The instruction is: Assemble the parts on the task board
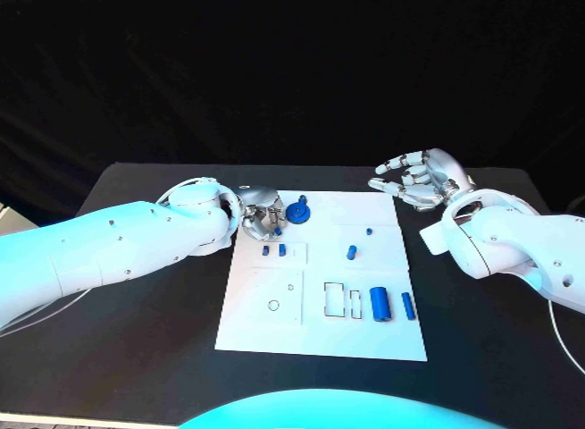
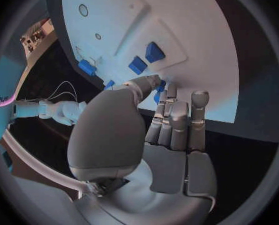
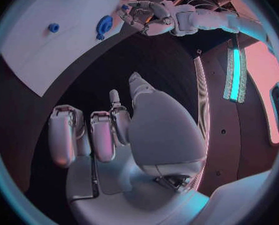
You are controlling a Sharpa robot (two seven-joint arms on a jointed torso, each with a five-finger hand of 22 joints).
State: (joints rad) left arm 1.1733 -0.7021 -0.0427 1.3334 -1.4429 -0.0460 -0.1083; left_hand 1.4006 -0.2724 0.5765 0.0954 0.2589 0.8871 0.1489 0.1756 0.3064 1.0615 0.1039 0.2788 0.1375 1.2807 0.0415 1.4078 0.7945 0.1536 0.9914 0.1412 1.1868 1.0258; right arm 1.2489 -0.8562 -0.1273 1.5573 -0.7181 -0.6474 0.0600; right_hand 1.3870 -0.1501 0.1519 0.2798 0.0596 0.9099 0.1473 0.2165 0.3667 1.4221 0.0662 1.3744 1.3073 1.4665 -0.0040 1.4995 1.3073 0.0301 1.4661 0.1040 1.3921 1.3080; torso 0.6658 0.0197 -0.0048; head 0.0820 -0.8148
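The white task board (image 1: 321,335) lies in the middle of the table. My left hand (image 1: 259,218) is over its far left corner, and its thumb and fingertips (image 2: 153,83) close on a small blue part (image 2: 160,88). Just beyond it a round blue part (image 1: 300,213) stands on the board. Two small blue blocks (image 1: 273,251) lie just in front of the hand, also seen as blue blocks (image 2: 146,58) in the left wrist view. My right hand (image 1: 419,180) hovers off the board's far right corner, fingers apart and loosely curled, holding nothing (image 3: 114,130).
Two more small blue pieces (image 1: 352,252) (image 1: 368,231) sit mid-board. Two blue cylinders (image 1: 381,305) (image 1: 408,305) lie at the near right beside rectangular slots (image 1: 333,299). Round holes (image 1: 274,305) mark the near left. Black table (image 1: 151,357) surrounds the board.
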